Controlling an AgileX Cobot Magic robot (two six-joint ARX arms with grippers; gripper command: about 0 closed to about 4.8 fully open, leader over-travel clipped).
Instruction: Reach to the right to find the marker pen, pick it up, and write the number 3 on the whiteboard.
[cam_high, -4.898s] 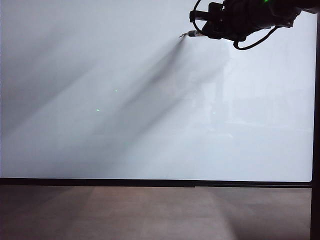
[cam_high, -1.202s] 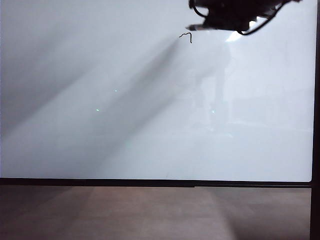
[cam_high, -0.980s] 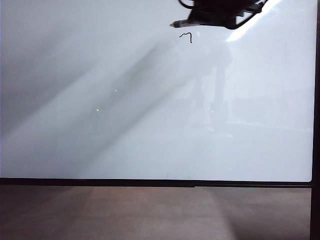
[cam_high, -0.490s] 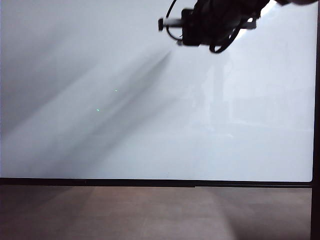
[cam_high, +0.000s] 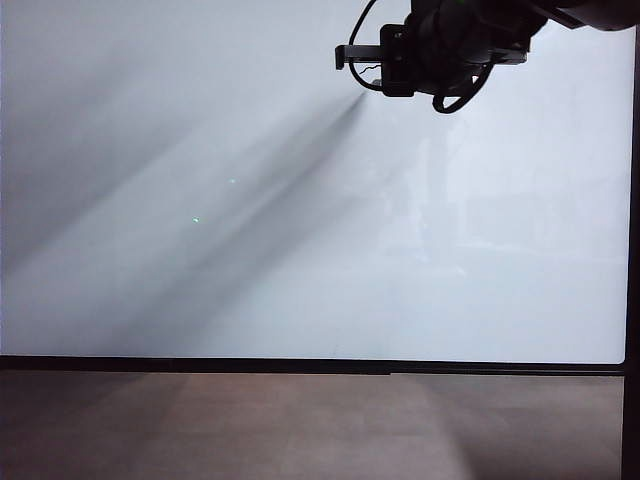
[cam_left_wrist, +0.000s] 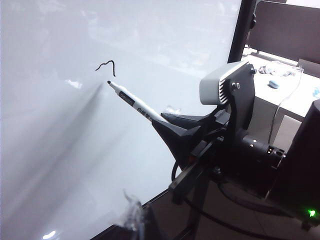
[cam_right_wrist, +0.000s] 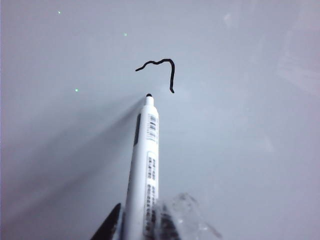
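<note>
Right end effector (cam_left_wrist: 172, 127) gripping marker pen (cam_right_wrist: 142, 170)

White marker pen (cam_right_wrist: 145, 170), black ink stroke (cam_right_wrist: 162, 67)

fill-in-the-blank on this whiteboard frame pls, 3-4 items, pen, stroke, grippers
1. The right gripper is shut on the ____.
2. The marker pen points its dark tip just below the black ink stroke, on the glossy ____.
3. The ink stroke on the whiteboard is ____ in colour.
4. In the exterior view the right gripper sits near the board's top edge, while the ____ gripper does not appear there.

Missing words: marker pen; whiteboard; black; left
</note>
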